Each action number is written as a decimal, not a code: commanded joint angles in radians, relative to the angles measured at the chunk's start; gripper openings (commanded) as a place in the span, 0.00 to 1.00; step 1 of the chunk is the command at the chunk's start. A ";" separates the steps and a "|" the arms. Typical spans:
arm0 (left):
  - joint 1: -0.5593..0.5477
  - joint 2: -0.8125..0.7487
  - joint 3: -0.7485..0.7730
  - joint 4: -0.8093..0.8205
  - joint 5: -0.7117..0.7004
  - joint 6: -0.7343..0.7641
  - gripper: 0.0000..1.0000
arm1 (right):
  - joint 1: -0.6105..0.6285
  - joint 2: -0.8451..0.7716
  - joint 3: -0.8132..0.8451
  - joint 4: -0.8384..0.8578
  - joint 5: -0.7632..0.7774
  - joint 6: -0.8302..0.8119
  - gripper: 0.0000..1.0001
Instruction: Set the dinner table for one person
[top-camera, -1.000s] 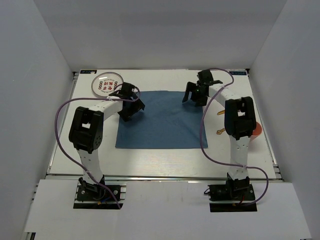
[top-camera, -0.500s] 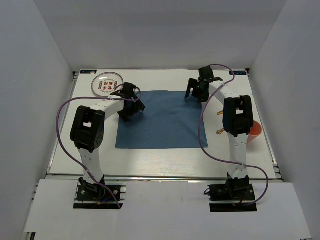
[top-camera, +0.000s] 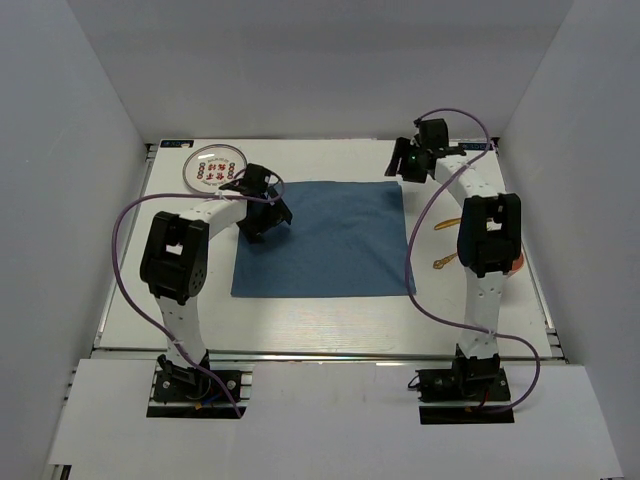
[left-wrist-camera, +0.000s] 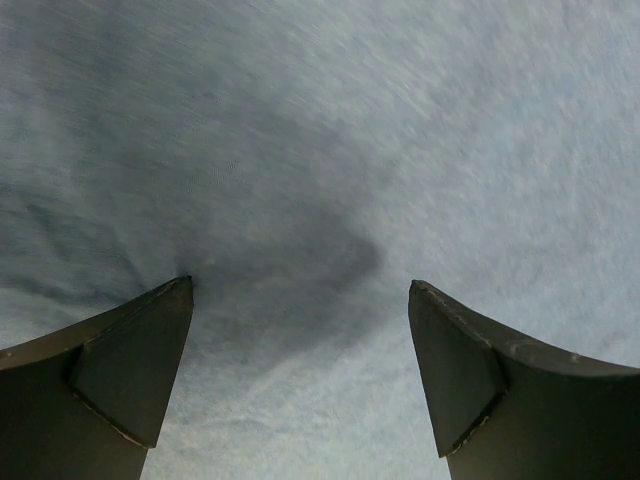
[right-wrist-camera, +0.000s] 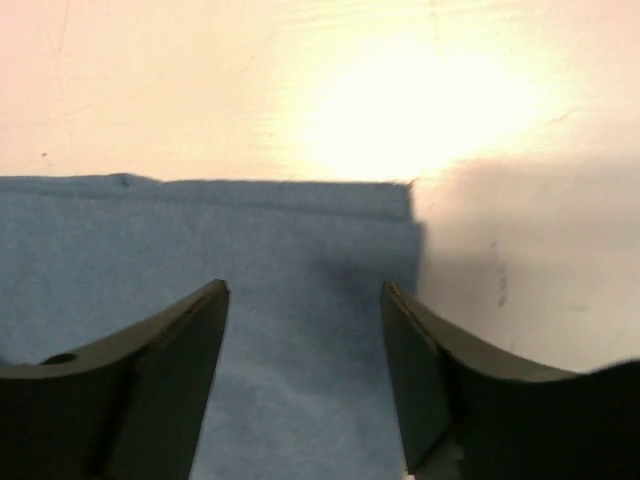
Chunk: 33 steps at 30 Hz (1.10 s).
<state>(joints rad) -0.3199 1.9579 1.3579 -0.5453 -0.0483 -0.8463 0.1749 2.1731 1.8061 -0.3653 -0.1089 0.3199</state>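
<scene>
Top external: left tool (top-camera: 258, 208), jaws apart, is low over the blue cloth (top-camera: 325, 245), upper left; right tool (top-camera: 408, 165), also open, hovers at its upper-right corner above the tabletop (top-camera: 330, 315).

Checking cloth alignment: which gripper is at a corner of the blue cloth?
The right gripper, at the far right corner of the blue cloth; the left gripper is over its left part.

Matt blue cloth (top-camera: 320, 245), smooth white tabletop (top-camera: 300, 320)

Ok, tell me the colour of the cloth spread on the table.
Plain blue, no pattern. The cloth shows best in the top external view.
</scene>
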 joint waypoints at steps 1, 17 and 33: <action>-0.001 -0.028 0.043 -0.010 0.097 0.047 0.98 | -0.057 0.059 0.048 0.009 -0.063 -0.027 0.64; -0.001 -0.223 0.066 -0.113 0.139 0.119 0.98 | -0.140 0.212 0.082 0.120 -0.383 -0.099 0.40; -0.001 -0.356 0.015 -0.154 0.113 0.204 0.98 | -0.138 0.117 0.007 0.137 -0.252 -0.067 0.28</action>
<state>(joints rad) -0.3202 1.6260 1.3849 -0.6865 0.0578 -0.6674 0.0406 2.3581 1.8267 -0.2424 -0.3992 0.2550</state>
